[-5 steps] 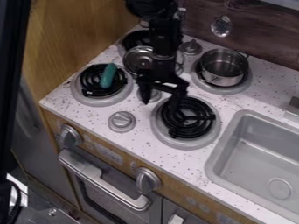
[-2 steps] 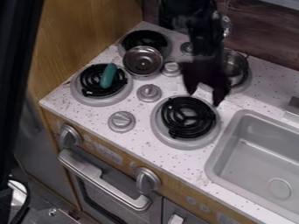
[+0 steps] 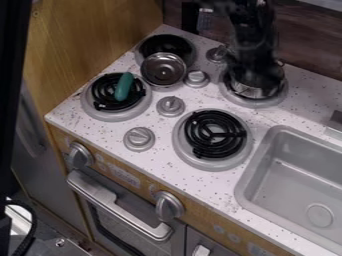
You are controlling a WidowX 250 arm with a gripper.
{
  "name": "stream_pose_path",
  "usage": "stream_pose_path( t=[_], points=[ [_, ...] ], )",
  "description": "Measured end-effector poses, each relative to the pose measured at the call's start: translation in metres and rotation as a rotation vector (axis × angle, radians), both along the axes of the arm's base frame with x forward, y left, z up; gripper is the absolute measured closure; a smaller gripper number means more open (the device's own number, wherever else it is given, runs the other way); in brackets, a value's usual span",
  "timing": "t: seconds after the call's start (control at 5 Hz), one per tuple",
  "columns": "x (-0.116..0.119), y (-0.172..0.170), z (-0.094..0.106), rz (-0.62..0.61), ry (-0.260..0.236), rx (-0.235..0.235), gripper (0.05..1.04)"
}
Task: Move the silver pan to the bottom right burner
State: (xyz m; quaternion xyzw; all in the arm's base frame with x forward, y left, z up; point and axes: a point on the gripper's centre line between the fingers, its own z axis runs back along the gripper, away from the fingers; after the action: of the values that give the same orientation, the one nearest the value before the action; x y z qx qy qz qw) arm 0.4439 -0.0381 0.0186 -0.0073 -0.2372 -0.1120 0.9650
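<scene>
The black gripper (image 3: 258,70) hangs over the top right burner (image 3: 275,100), in front of much of the silver pan. Only the lower front of the silver pan (image 3: 246,91) shows beneath it, standing on that burner. Whether gripper and pan touch is hidden. The bottom right burner (image 3: 214,134) has a black coil in a grey ring, with no pan on it.
A green object (image 3: 123,86) lies on the bottom left burner (image 3: 100,113). A metal lid (image 3: 163,69) leans at a dark pan (image 3: 165,44) on the top left burner. Silver knobs (image 3: 171,106) stand between burners; a grey sink (image 3: 294,172) is at right.
The gripper has moved right from between the left and right burners, then slightly up, to over the silver pan. The pan appears unmoved.
</scene>
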Motion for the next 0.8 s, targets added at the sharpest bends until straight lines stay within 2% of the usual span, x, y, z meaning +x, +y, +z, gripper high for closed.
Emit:
stream_pose_path(
  t=[0.2, 0.4, 0.8],
  points=[
    [0.023, -0.012, 0.01, -0.045, -0.075, 0.003, 0.083],
    [0.035, -0.019, -0.016, -0.06, -0.062, -0.009, 0.083],
    [0.052, -0.02, -0.05, -0.055, -0.002, 0.005, 0.083]
  ],
)
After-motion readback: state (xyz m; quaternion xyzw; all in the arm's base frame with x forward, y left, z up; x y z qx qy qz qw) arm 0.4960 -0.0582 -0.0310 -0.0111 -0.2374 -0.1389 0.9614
